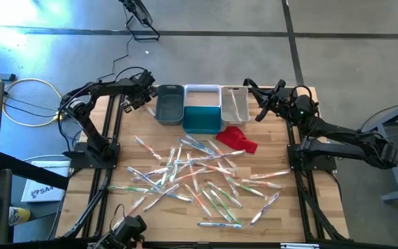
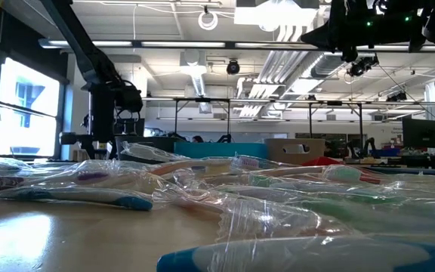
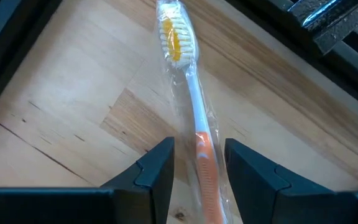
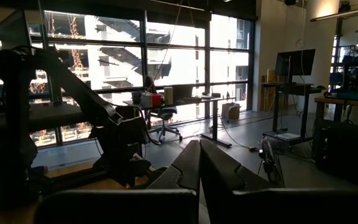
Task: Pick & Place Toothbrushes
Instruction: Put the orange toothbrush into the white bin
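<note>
Left gripper down at the far left of the desk, just left of the grey bin. Its jaws stand part open around a wrapped toothbrush with an orange handle: the handle runs up between the two dark fingers, the wrapper touching or nearly touching them on both sides, the yellow-and-white bristle head well out beyond the tips. Whether the brush is lifted clear of the wood I cannot tell. The rest of the toothbrushes lie scattered in their clear wrappers over the middle and near part of the desk, green, orange, blue and white handles crossing one another. At the far edge, left to right: grey bin, teal bin, white bin with something thin lying in it. A red cloth sits just nearer than the bins. Right gripper hangs by the white bin's right side, jaws pressed together, nothing in them; its wrist view looks out at the windows.
</note>
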Robot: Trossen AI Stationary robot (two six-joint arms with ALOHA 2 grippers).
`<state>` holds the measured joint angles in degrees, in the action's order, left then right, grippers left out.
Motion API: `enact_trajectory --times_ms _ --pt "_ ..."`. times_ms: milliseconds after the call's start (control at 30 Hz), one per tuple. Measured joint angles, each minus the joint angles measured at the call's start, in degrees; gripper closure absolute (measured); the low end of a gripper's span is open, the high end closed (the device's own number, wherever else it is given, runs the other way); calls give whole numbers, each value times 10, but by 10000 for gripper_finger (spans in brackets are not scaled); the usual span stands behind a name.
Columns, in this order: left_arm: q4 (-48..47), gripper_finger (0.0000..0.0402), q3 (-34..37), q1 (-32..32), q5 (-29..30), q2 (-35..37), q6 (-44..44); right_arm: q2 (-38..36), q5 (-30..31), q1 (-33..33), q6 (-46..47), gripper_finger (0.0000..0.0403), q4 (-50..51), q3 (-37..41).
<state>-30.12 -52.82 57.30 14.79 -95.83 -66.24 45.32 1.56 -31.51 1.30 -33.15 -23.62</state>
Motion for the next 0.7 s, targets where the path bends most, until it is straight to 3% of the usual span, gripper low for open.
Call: enact_trajectory --times_ms 300,700 --pt "-9 270 0 -4 -7 0 -14 0 0 0 0 401 0 0" --pt "-18 351 1 -4 -9 0 -15 0 0 0 0 401 0 0"
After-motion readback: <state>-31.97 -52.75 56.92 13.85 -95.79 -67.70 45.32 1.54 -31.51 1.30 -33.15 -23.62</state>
